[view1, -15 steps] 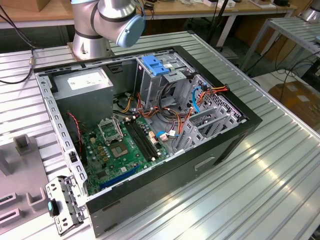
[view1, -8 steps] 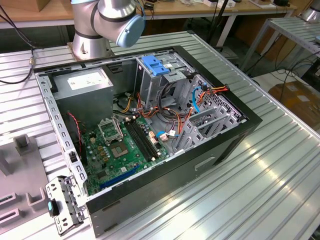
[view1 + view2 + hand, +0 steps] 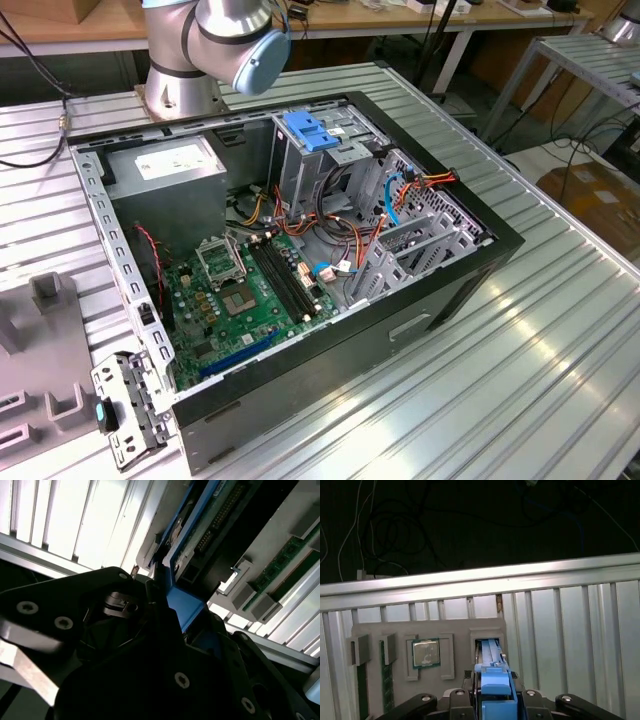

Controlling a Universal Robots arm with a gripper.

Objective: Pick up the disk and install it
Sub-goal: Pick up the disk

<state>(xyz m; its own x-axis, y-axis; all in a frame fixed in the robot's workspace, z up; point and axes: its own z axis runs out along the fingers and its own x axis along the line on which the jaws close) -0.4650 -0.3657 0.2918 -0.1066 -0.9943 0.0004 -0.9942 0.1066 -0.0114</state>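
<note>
Hand (image 3: 495,692) clamps the disk (image 3: 491,654) by its sides; it stands on edge in the holder (image 3: 395,632) slot, so it is easy to seize.

One computer case (image 3: 445,300), one motherboard (image 3: 243,305), one grey power box (image 3: 160,186), one disk (image 3: 495,679), one processor chip (image 3: 425,653).
</note>
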